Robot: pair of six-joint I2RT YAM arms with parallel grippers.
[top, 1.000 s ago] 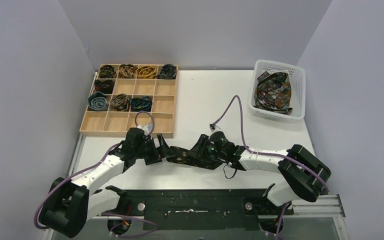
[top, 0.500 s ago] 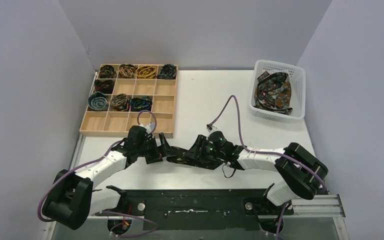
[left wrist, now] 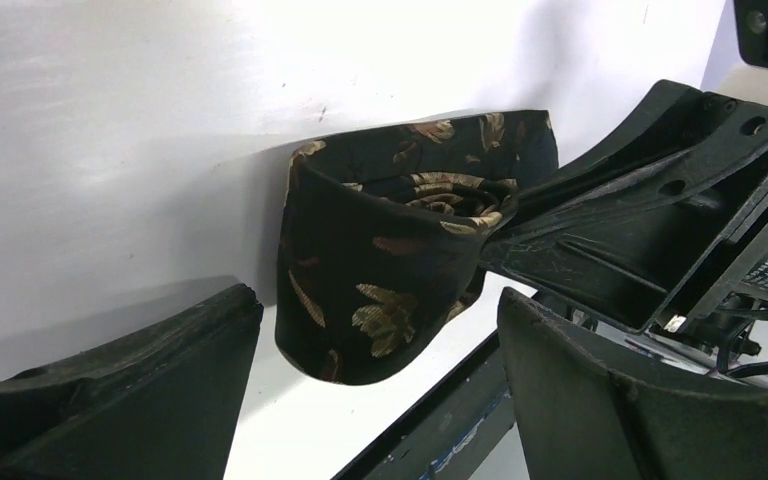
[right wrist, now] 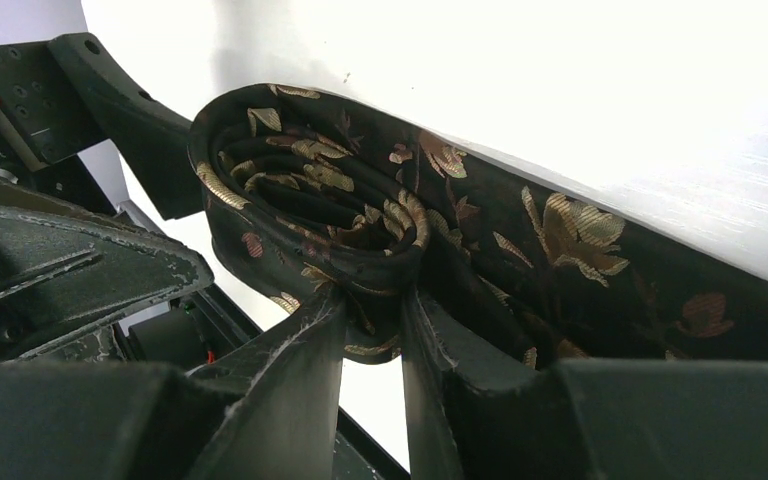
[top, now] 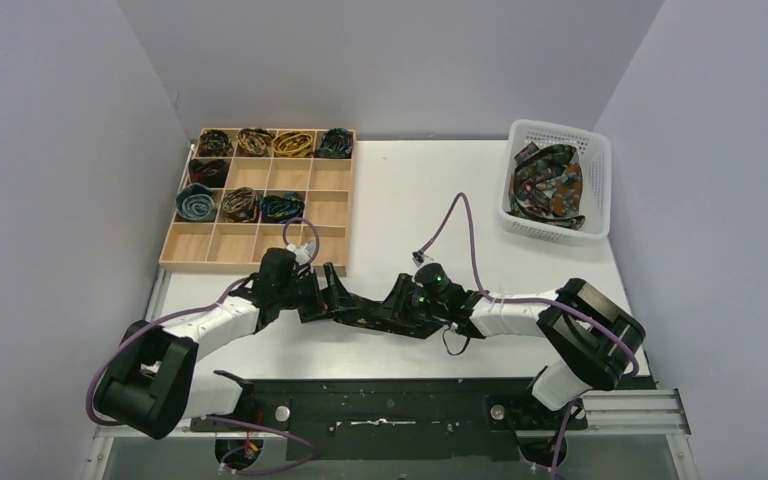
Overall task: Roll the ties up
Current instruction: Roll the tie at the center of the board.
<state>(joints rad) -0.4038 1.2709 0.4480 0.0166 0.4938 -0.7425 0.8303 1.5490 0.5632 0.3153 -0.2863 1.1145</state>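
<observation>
At the lower centre of the overhead view, the right gripper (right wrist: 372, 312) has its jaws narrow, pinching the wall of the coiled tie (right wrist: 320, 190). The rest of the tie lies flat on the table (top: 400, 190). The left gripper (left wrist: 380, 320) has its jaws wide, one finger on each side of the coil and neither touching it. At upper left, a wooden tray (top: 325, 210) holds rolled ties (top: 255, 142). At upper right, a white basket (top: 558, 132) holds loose ties (top: 550, 185).

The tie (right wrist: 360, 210) is black with gold and rust-brown leaves and flowers. The bench (top: 410, 190) is white, the tray (top: 328, 208) pale wood, the basket (top: 558, 127) white, its ties (top: 548, 185) dark and many-coloured.
</observation>
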